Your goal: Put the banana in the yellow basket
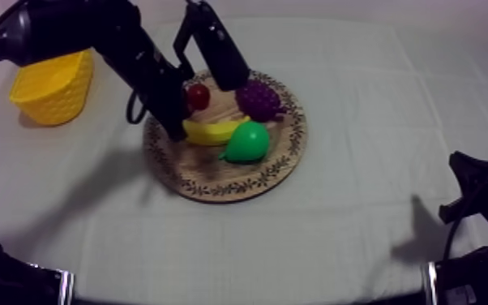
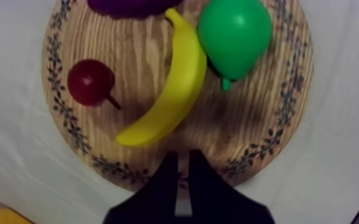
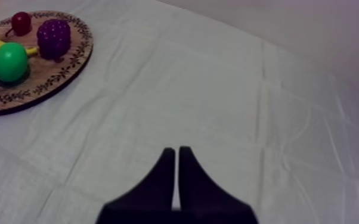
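Near on the right, my right gripper rests with its fingers pressed together and nothing in them, well apart from the wooden board. In the middle of the table the banana lies flat on the board, its long way going left to right. The pear touches its near right side and the small red fruit sits just beyond it. My left gripper hangs over the board's left edge by the banana's left end, fingers close together and empty. I think they must open and come down across the banana, and the yellow basket at the far left is closest to this arm too.
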Controlling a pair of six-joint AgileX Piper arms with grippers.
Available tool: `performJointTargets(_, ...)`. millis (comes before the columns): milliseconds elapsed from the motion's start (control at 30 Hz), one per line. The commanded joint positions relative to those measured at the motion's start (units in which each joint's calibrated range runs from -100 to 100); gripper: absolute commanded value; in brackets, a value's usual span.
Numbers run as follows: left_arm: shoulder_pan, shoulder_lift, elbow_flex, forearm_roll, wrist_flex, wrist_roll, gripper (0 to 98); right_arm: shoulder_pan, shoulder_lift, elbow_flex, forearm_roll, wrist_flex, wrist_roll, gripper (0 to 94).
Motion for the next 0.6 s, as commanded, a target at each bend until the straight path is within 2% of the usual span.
performJointTargets(0, -0.28, -0.83, 0.47, 0.0, 0.44, -8.28, 13.8, -0.03, -0.01, 0.04, 0.0, -0.03, 0.02, 0.4)
performJointTargets(167, -0.76, -1.96, 1.82, -0.31, 0.73, -9.4, 28.6, -0.03, -0.01, 0.04, 0.0, -0.03, 0.03, 0.4)
performJointTargets(367, -0.93, -0.57, 2.36, -1.48, 0.57, -7.96, 50.1, -0.03, -0.01, 0.04, 0.0, -0.03, 0.01, 0.4)
performJointTargets(567, -0.41, 2.34, 1.84, -2.55, 0.29, -6.67, 61.1, -0.03, -0.01, 0.04, 0.0, -0.03, 0.02, 0.4)
